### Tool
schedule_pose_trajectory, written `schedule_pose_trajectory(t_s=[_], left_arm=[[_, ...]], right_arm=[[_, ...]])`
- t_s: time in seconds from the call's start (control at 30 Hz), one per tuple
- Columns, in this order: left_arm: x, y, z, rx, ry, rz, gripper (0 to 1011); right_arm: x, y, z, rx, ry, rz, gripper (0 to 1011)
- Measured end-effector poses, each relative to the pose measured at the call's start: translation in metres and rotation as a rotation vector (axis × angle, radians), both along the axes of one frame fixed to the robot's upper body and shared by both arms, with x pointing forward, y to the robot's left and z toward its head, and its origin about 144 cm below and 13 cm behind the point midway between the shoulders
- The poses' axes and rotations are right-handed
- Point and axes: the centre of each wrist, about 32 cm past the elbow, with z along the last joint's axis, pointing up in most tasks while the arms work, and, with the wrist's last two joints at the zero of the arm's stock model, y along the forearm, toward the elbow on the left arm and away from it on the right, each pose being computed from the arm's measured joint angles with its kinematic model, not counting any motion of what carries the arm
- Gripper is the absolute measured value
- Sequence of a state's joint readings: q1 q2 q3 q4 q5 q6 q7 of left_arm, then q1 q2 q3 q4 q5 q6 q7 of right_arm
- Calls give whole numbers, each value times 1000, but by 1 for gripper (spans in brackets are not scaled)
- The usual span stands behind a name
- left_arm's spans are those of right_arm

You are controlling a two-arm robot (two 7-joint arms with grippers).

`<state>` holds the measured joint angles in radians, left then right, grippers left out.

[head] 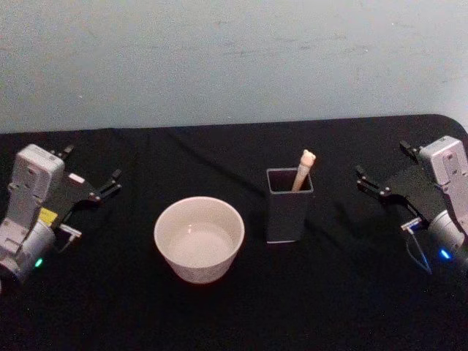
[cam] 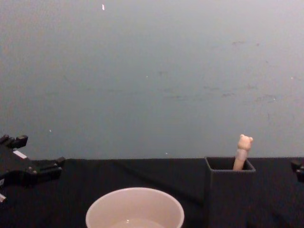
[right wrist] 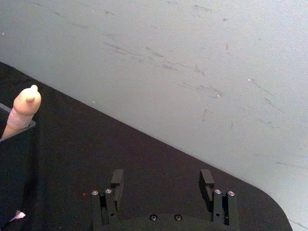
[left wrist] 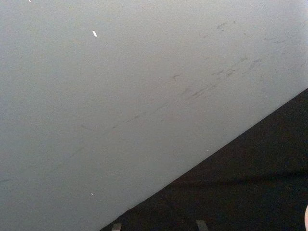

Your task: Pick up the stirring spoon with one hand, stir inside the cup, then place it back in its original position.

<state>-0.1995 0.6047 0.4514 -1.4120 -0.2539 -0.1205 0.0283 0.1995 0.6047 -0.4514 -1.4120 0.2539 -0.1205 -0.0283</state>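
Observation:
The stirring spoon [head: 304, 170] stands in a dark grey square holder [head: 287, 216] right of centre, its beige bear-head top [cam: 244, 142] poking above the rim. Only the handle shows; the lower shaft is hidden inside the holder. The cream-white cup [head: 197, 269] sits to the holder's left, nearer me. My left gripper [head: 93, 164] rests open at the table's left side, well away from the cup. My right gripper [head: 382, 161] is open at the right side, apart from the holder; the right wrist view shows its fingers [right wrist: 117, 179] spread, with the spoon [right wrist: 23, 109] off to one side.
A black cloth covers the table [head: 234, 314], and a pale scuffed wall [head: 234, 58] rises behind it. The table's rounded far right corner [head: 450, 121] lies just behind my right gripper. Open cloth separates each gripper from the cup and holder.

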Motion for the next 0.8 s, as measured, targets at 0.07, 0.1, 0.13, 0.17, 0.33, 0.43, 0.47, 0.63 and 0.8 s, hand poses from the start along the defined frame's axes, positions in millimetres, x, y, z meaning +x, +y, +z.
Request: schedule_pose_trajectory(t_s=[0.07,0.1,0.13,0.17,0.33,0.43,0.47,0.63,0.8], left_arm=[[0,0,0,0,0,0,1001],[0,0,0,0,0,0,1001],[0,0,0,0,0,0,1001],[0,0,0,0,0,0,1001],[0,0,0,0,0,0,1001],[0,0,0,0,0,0,1001],[0,0,0,0,0,0,1001],[0,0,0,0,0,0,1001],[0,0,0,0,0,0,1001]], right_arm=[[0,0,0,0,0,0,1000],[0,0,0,0,0,0,1000],[0,0,0,0,0,0,1000],[0,0,0,0,0,0,1000],[0,0,0,0,0,0,1000],[0,0,0,0,0,0,1000],[0,0,0,0,0,0,1000],[0,0,0,0,0,0,1000],[0,0,0,0,0,0,1000]])
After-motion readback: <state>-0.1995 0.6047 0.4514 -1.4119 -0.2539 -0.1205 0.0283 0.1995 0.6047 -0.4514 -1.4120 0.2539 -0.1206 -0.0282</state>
